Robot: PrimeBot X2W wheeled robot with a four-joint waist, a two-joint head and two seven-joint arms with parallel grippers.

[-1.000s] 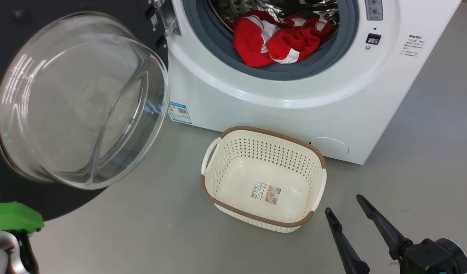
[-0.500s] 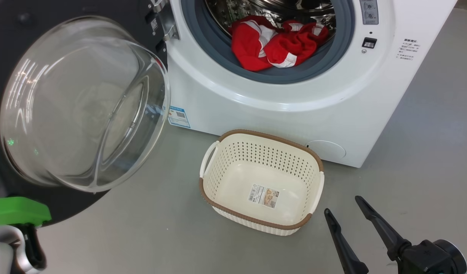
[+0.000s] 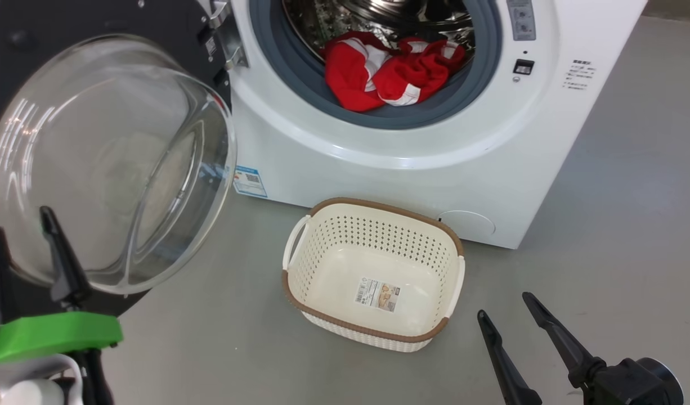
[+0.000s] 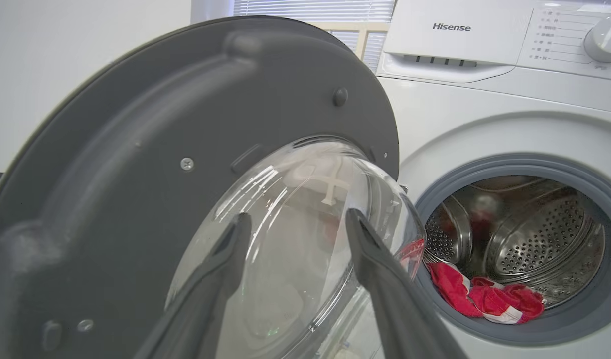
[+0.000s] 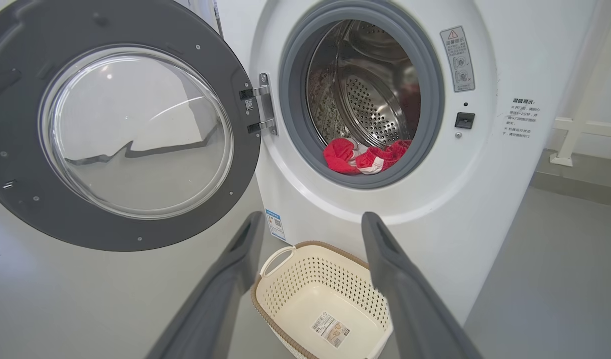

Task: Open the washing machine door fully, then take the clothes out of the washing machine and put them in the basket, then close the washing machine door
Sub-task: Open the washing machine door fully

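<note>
Though shut before, left tool (image 4: 296, 215) now agape facing door (image 4: 136, 149)

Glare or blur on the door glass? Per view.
Head view: white streak glare on the glass of the washing machine door, left side; clothes sharp. Left wrist view: left end effector soft, close to lens. Right wrist view: glass mirrors the room, no washout.

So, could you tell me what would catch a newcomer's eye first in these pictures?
The red clothes stand out most, heaped at the front of the steel drum of the washer, against its grey seal. Next comes the door, swung open at the left, its big clear glass bowl bulging out. An empty cream basket sits on the grey floor just before the washer.
</note>
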